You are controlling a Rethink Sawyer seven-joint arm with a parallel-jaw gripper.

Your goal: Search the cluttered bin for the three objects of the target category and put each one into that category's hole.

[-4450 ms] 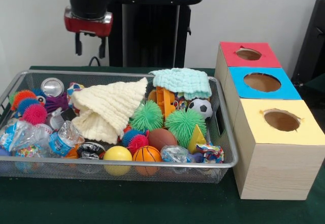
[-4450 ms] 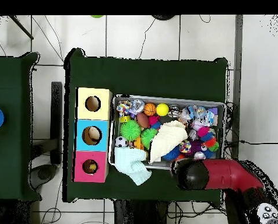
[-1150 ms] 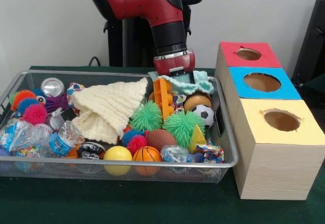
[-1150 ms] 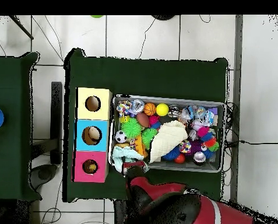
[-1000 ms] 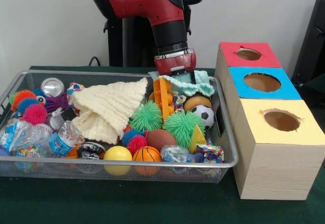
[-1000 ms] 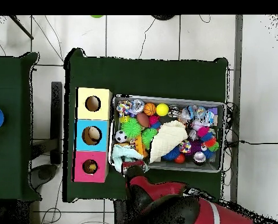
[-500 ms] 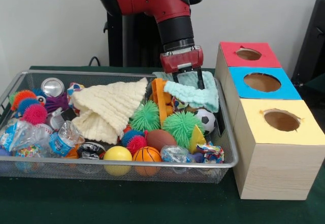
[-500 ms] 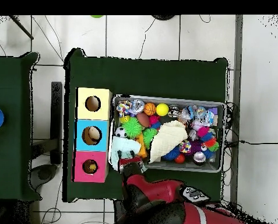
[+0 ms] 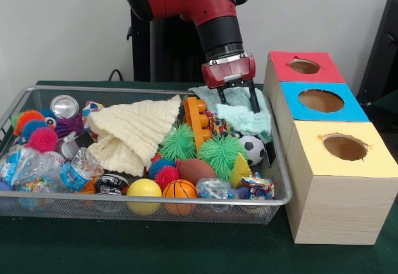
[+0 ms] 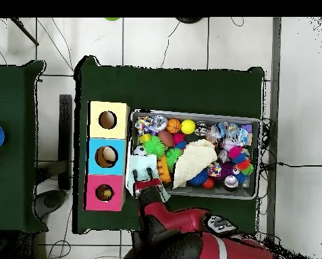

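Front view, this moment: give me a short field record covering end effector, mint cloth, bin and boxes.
end effector: open on mint cloth
mint cloth: lying over the bin's box-side end
bin: wire mesh, full of clutter
cream cloth: lying on the pile
boxes: red box, blue box, yellow box, each with one round hole

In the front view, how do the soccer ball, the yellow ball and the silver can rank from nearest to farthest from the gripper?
From the gripper:
1. Soccer ball, just below it.
2. Yellow ball, at the bin's front edge.
3. Silver can, far left corner.
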